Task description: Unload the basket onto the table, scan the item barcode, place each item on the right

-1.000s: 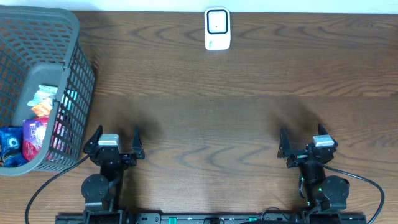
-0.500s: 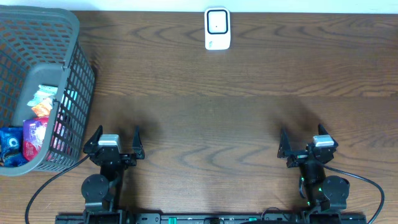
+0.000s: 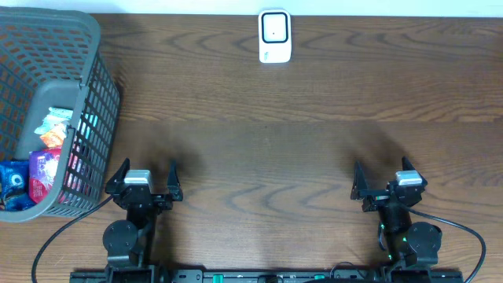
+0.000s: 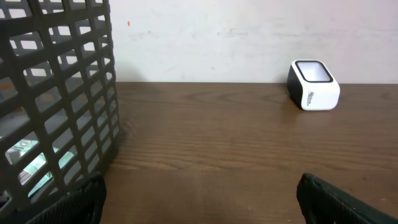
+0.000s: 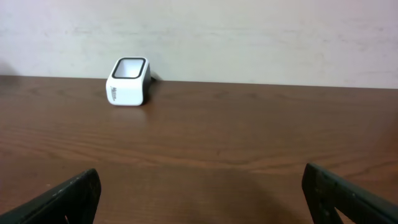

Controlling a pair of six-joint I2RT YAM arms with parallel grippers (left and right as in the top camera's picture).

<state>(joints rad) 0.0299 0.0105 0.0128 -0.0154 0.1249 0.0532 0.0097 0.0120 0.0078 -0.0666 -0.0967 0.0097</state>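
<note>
The fingers (image 5: 65, 199) of the right gripper (image 5: 201, 177) appear as two dark tips in the lower left and lower right corners of the view. They stand spread wide apart, and only bare desk (image 5: 249, 137) shows between them. The desk is dark brown wood with the grain running across the view. A scanner (image 5: 129, 83) stands upright at the far side of the desk, left of centre and well apart from the fingers. Its body is white and the top window has a black rim. Lettering on its side is too small to read. A plain pale wall (image 5: 261, 37) rises just behind the scanner.
</note>
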